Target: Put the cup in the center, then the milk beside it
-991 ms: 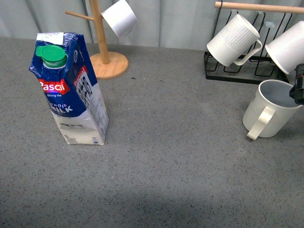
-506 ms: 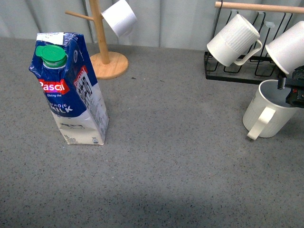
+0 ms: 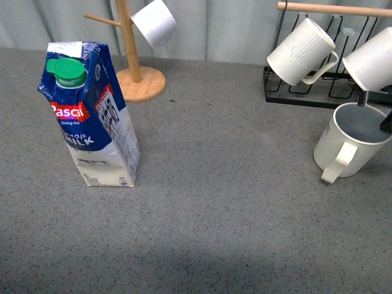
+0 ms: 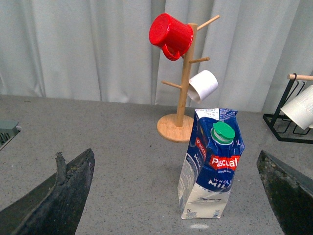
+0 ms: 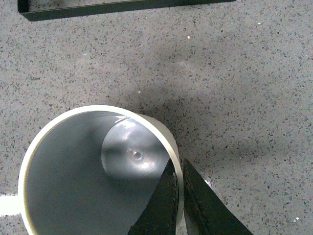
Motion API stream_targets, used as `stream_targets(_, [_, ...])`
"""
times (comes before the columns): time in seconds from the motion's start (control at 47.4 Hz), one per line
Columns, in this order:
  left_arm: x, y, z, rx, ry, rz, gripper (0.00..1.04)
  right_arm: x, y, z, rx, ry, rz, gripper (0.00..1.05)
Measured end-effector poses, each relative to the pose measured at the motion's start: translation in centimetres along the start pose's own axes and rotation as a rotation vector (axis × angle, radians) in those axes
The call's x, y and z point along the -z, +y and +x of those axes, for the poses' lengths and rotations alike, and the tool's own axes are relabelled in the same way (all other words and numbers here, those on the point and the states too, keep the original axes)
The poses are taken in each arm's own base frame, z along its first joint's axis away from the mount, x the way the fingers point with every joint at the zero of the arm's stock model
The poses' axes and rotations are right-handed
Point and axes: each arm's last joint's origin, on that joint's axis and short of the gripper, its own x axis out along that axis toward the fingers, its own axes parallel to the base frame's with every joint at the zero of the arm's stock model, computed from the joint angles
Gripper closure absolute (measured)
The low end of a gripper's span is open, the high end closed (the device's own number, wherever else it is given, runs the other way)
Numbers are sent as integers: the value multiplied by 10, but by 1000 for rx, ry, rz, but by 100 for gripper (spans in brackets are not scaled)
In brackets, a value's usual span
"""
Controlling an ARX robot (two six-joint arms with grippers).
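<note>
The cream ribbed cup (image 3: 346, 142) stands at the far right of the grey table, handle toward the front, grey-blue inside. My right gripper (image 5: 178, 171) is shut on the cup (image 5: 93, 166), one finger inside the rim and one outside; in the front view only its dark tip (image 3: 384, 122) shows at the right edge. The milk carton (image 3: 92, 113), blue and white with a green cap, stands upright at the left. It also shows in the left wrist view (image 4: 211, 166), beyond my left gripper (image 4: 176, 215), which is open and empty with jaws wide apart.
A wooden mug tree (image 3: 131, 49) with a plain white cup stands at the back left; the left wrist view shows a red mug (image 4: 170, 35) on it. A black rack (image 3: 318, 79) holds a whiter ribbed mug (image 3: 301, 52) and a plain cup (image 3: 372, 58) at back right.
The right gripper has come down onto the cup's far rim and shut on it. The cup has shifted slightly and its handle turned a little. The milk has not moved.
</note>
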Motion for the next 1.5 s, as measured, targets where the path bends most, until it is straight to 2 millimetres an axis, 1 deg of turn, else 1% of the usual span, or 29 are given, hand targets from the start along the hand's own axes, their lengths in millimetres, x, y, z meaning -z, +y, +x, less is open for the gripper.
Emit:
stream_targets(0.127, [0,0,0,0,0,0,6,-2,9,-13,-73,26,-16,103])
stream_targets(0.232, [0,0,0,0,0,0,6,-8,21,-23,-134,11,-33,103])
stream_targets(0.337, [0,0,0,0,0,0,6,-15,43,-29,-189,-1,-72,103])
stream_targets(0.401, [0,0,0,0,0,0,6,-14,56,-26,-227,14,-85,103])
stream_targets(0.485, [0,0,0,0,0,0,6,-9,73,-18,-245,45,-118,103])
stream_targets(0.548, [0,0,0,0,0,0,6,-5,80,-10,-248,72,-133,103])
stream_targets(0.717, [0,0,0,0,0,0,6,1,89,2,-247,117,-150,103])
stream_targets(0.907, [0,0,0,0,0,0,6,-1,95,4,-258,116,-151,103])
stream_targets(1.202, [0,0,0,0,0,0,6,1,96,7,-270,133,-139,103])
stream_targets(1.329, [0,0,0,0,0,0,6,0,96,6,-300,138,-131,82])
stream_targets(1.392, [0,0,0,0,0,0,6,-1,96,5,-309,131,-124,75])
stream_targets(1.434, [0,0,0,0,0,0,6,-3,95,3,-311,117,-117,67])
stream_targets(1.498, [0,0,0,0,0,0,6,-7,92,-7,-332,66,-98,53])
